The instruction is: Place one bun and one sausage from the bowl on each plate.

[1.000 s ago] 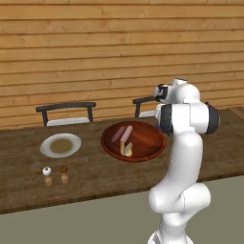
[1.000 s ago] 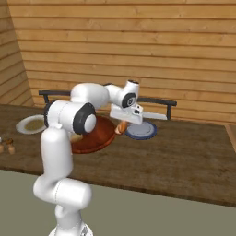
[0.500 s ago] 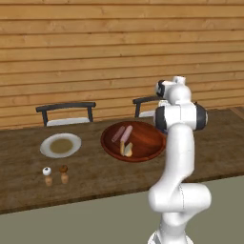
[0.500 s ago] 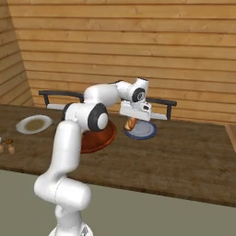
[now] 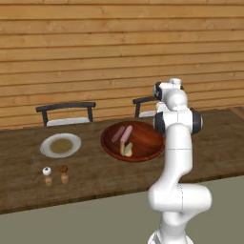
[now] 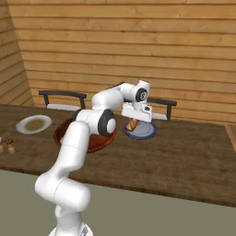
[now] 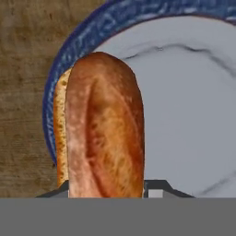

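1. Left base view. Table (image 5: 95,190): dark wood, running left to right, with a plank wall behind. Bowl (image 5: 136,141): reddish-brown, mid-table, just left of the arm. In it lie two sausages (image 5: 123,134), pinkish, side by side in the far left part, and one bun (image 5: 127,149), pale, just nearer than them. Pale plate (image 5: 60,145): tan centre, well left of the bowl, nothing on it. Two shakers (image 5: 55,175): one white-topped, one brown-topped, near edge, in front of the pale plate. Two chairs (image 5: 66,113) behind the table. The arm rises at lower right, its hand turned away over the table beyond the bowl.

2. Right base view. Gripper (image 6: 133,123): hangs low over the blue plate (image 6: 143,132), which sits just right of the bowl (image 6: 94,141). A bun (image 6: 132,124), brown, hangs upright between the fingers, its low end at or just above the plate; contact cannot be told. Pale plate (image 6: 33,124) at far left; shakers (image 6: 6,146) at the left edge.

3. Hand view. Bun (image 7: 103,126): golden-brown crust with a lengthwise split, clamped between fingers held apart by its width. Behind it the blue plate (image 7: 193,92), grey centre, dark blue rim, bare; the bun hangs over its left rim. Table (image 7: 25,69) wood to the left.
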### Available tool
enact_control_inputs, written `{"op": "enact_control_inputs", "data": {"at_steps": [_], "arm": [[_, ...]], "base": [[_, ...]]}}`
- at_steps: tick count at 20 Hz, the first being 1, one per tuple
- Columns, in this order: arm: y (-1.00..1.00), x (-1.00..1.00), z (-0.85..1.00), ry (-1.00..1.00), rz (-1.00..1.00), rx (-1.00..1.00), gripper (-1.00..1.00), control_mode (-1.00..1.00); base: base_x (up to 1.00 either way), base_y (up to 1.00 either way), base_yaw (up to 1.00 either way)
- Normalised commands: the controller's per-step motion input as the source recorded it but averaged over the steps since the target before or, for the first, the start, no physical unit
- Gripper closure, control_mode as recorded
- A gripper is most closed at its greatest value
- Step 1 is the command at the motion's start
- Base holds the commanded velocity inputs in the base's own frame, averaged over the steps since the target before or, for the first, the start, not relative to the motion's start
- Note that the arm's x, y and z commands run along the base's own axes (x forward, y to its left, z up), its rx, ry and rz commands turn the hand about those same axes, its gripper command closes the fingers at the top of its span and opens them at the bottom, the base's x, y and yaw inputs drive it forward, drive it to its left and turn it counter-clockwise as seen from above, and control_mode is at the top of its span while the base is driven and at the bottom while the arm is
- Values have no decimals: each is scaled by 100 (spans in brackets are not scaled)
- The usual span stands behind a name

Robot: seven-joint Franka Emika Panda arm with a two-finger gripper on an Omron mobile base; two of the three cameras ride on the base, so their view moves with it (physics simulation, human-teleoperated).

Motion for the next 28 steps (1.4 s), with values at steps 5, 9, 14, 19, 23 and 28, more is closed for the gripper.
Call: {"op": "enact_control_inputs", "data": {"at_steps": [5,9,14,19,23,28], "arm": [[3,-24,0,-1,0,0,-100,-100],[31,-96,0,-12,-6,0,-100,-100],[69,-100,0,-31,-9,-7,-100,-100],[72,-100,16,-43,-14,-8,-100,-100],[97,-66,26,-24,-27,-13,-100,-100],[91,-2,33,-2,-23,-3,-100,-100]], "base": [[0,0,0],[0,0,0],[0,0,0],[0,0,0],[0,0,0],[0,0,0]]}}
